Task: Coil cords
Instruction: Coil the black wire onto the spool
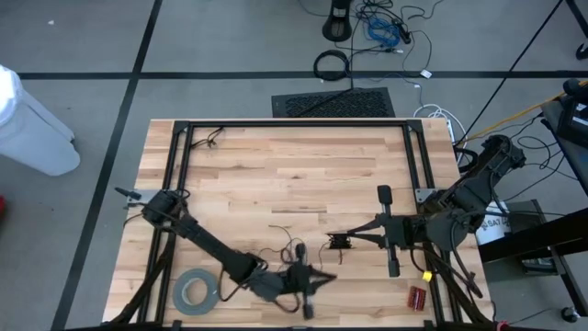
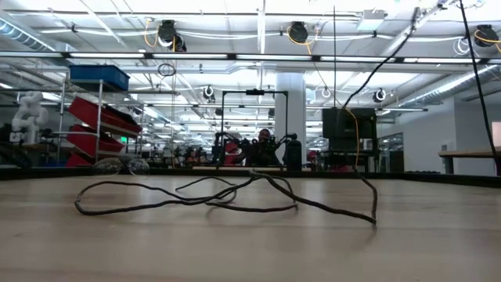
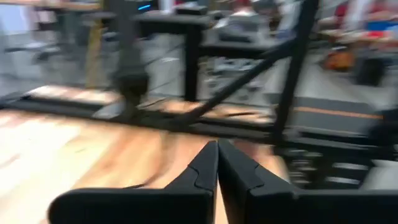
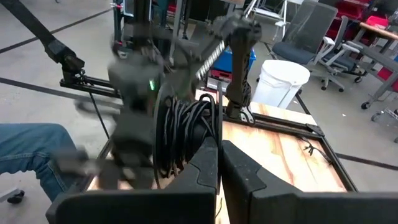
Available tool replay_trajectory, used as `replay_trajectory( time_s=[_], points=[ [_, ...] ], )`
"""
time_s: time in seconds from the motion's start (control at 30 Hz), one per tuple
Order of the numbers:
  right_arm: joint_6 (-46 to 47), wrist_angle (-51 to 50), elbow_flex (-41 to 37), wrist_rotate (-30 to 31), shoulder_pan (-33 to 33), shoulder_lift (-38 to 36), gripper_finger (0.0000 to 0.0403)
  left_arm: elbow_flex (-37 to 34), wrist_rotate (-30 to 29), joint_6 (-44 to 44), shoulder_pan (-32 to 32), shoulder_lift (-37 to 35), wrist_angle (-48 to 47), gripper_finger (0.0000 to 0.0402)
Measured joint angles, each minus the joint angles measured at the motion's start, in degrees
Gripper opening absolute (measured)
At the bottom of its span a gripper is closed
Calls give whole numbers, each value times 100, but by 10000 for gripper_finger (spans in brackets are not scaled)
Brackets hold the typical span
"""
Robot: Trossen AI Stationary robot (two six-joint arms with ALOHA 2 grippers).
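Table (image 1: 276, 175): pale butcher-block wood, filling the centre of the high view, edged by a black metal frame (image 1: 294, 123).
Cord (image 1: 287, 248): very thin dark wire, lying loose on the wood in the lower centre of the high view; stretched across the middle of the low view (image 2: 235, 196) in several flat overlapping loops, one end kinked up at the right.
Cord's black piece (image 1: 339, 243): small dark lump just right of the loose wire, directly off the tip of the right gripper; held in its fingers.
Left gripper (image 1: 308, 280): low in the centre of the high view, at the near table edge, just below the wire; fingers (image 3: 205, 168) pressed together edge to edge in the left wrist view (image 3: 217, 163), with nothing visible between them.
Right gripper (image 1: 354, 241): centre-right of the high view, pointing toward frame left; fingers (image 4: 239, 168) closed on the rim of the black cord spool in the right wrist view (image 4: 220, 163), holding it.
Tape roll (image 1: 196, 291): wide grey ring, flat on the wood at lower left of the high view, well apart from the wire.
Red object (image 1: 417, 298): small, lower right corner of the table.
White bin (image 1: 32, 124): on the floor, left edge of the high view.
Floor cables (image 1: 381, 28): black and blue tangle, top centre of the high view.
Black cable bundle (image 4: 186, 134): thick coil on the spool held at the right gripper's fingertips, centre of the right wrist view.
Person's leg (image 4: 31, 149): in blue jeans, left edge of the right wrist view.
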Motion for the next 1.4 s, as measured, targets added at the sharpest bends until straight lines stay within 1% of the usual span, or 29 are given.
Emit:
replay_trajectory(
  time_s=[0.03, 0.13, 0.27, 0.33, 0.47, 0.53, 0.63, 0.73, 0.87, 0.93, 1.0, 1.07, 1.27, 1.4],
  points=[
    [34, -41, 0, 2, 0, 0, 0, 1, 112, 24, -63, -61, 28, 27],
    [139, -132, 0, 0, 0, 2, 0, 2, 202, 340, -215, -273, -38, 59],
    [170, -133, 0, 2, 0, 2, 0, 12, 66, 331, -227, -483, -275, 108],
    [167, -130, 0, 2, 0, 2, 0, 13, -12, 306, -171, -472, -437, 135],
    [118, -54, 0, 2, -4, 2, 0, -1, -75, -344, 62, -355, -940, 192],
    [59, 11, 0, 7, -17, 2, 0, 0, -81, -546, 172, -305, -1012, 218],
    [-61, 119, 0, 4, -17, 2, 0, 0, -150, -545, 234, -233, -1013, 249],
    [-161, 138, 0, 4, -17, 2, 0, 0, -147, -385, 274, -179, -961, 264],
    [-182, 134, 0, -2, -52, 2, 0, 2, -150, -152, 309, -183, -875, 267],
    [-206, 134, 0, 7, -61, 2, 0, 2, -49, 21, 328, -183, -807, 266],
    [-233, 144, 0, 2, -91, 2, 0, 4, 106, 60, 372, -165, -785, 259],
    [-214, 145, 0, 2, -93, 2, 0, 6, 121, 56, 416, -118, -727, 245],
    [-184, 156, 0, 1, -92, 2, 0, 0, 224, 161, 475, -32, -452, 178],
    [-175, 149, 0, 2, -93, 4, 0, 1, 205, 208, 471, -32, -451, 113]
  ],
)
